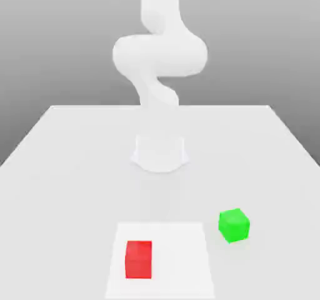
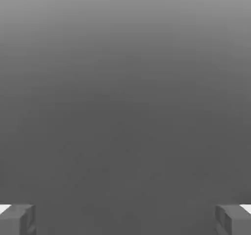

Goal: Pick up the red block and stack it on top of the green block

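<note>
Currently the red block (image 1: 139,259) lies on a lighter square patch (image 1: 181,242) of the white surface (image 1: 62,167), near the front edge of the exterior view and toward that view's left side of the patch. The green block (image 1: 234,224) sits on the surface just off the patch, to the exterior view's right of the red block and slightly farther back; the 2 blocks are apart, not touching.

End effector (image 2: 125,219): in the hand view its 2 fingertips (image 2: 17,219) stand at opposite sides with a wide gap between them, so it is open and holds nothing. Plain grey surface lies between them.

Arm (image 1: 159,55): white, rising from a round base (image 1: 160,154) behind both blocks, bending in a curve above it.
</note>
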Tool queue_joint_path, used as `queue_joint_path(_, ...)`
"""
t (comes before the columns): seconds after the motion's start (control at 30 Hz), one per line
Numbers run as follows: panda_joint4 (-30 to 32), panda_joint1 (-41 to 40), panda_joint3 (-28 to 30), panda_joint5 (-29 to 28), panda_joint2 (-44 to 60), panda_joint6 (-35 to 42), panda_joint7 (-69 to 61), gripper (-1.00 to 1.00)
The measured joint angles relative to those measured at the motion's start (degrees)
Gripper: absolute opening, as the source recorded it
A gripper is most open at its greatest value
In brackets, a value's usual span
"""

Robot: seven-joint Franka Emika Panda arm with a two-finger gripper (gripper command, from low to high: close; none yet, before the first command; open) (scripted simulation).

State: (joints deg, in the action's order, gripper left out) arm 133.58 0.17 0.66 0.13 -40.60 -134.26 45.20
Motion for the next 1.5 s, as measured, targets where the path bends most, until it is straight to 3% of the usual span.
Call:
queue_joint_path(0.7,15.15,-1.04,3.39,1.32,43.97,-20.81,-5.56,0.00)
queue_joint_path(0.9,14.95,-2.23,2.12,2.59,56.41,-30.10,-6.87,0.00)
queue_joint_path(0.93,14.69,-2.47,1.81,2.88,58.19,-31.61,-7.08,-1.00)
queue_joint_path(1.17,14.66,-2.59,1.70,2.79,58.50,-31.85,-7.00,-1.00)
queue_joint_path(1.37,16.74,-1.50,1.86,1.16,47.58,-23.03,-6.40,-1.00)
queue_joint_path(1.5,22.14,9.39,-3.42,2.47,39.92,-20.77,-13.64,-1.00)
